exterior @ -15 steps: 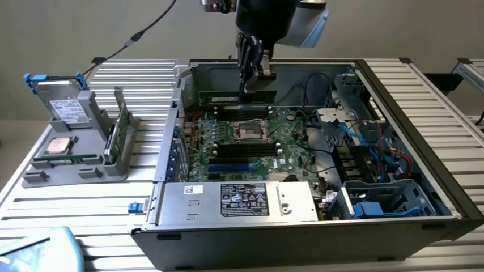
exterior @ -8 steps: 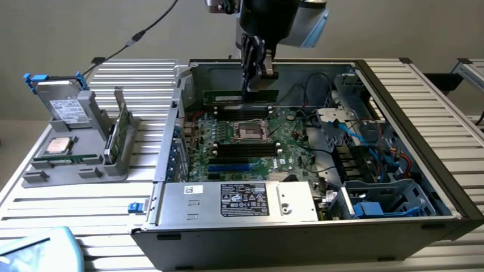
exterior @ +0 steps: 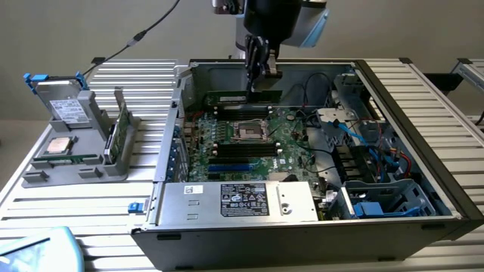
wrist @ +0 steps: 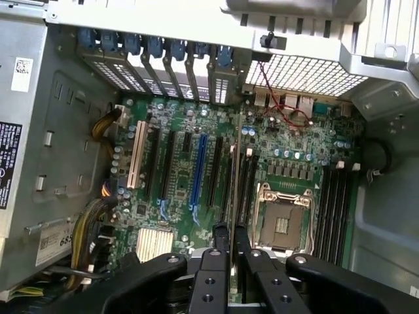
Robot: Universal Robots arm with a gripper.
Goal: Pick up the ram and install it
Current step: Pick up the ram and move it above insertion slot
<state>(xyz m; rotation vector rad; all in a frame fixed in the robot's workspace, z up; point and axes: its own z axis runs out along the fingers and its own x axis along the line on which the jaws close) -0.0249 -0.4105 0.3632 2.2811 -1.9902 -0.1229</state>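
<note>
**Technician:** State the position and orientation of the slim green circuit-board stick, the ram (exterior: 226, 98).

**Inspector:** The ram is inside the open black-and-silver computer case (exterior: 423, 130), over the far part of the green motherboard (exterior: 261, 141). It stands on edge with one broad face towards the exterior camera. Its long axis is level and runs from the exterior view's left to the exterior view's right, parallel to the long black memory slots (exterior: 242, 113) directly beneath it. In the wrist view the ram (wrist: 236, 170) appears edge-on as a thin line, aligned with the adjacent black slots (wrist: 249, 190) beside the square silver processor socket (wrist: 281, 226). Whether its lower edge touches a slot cannot be told.

**Technician:** State the gripper condition.

**Inspector:** The black gripper (exterior: 258, 88) is closed to a narrow gap, and its fingers (wrist: 220, 237) clamp the two broad faces of the ram. The grip sits a little to the exterior view's right of the stick's middle.

**Technician:** State the arm pose.

**Inspector:** The arm enters from above, and the fingers point straight down into the case.

**Technician:** Other items?

**Inspector:** A grey plastic fixture (exterior: 76, 167) stands on the slatted metal table (exterior: 76, 215), well apart from the gripper. A second green stick (exterior: 121, 133) stands upright in it.
</note>
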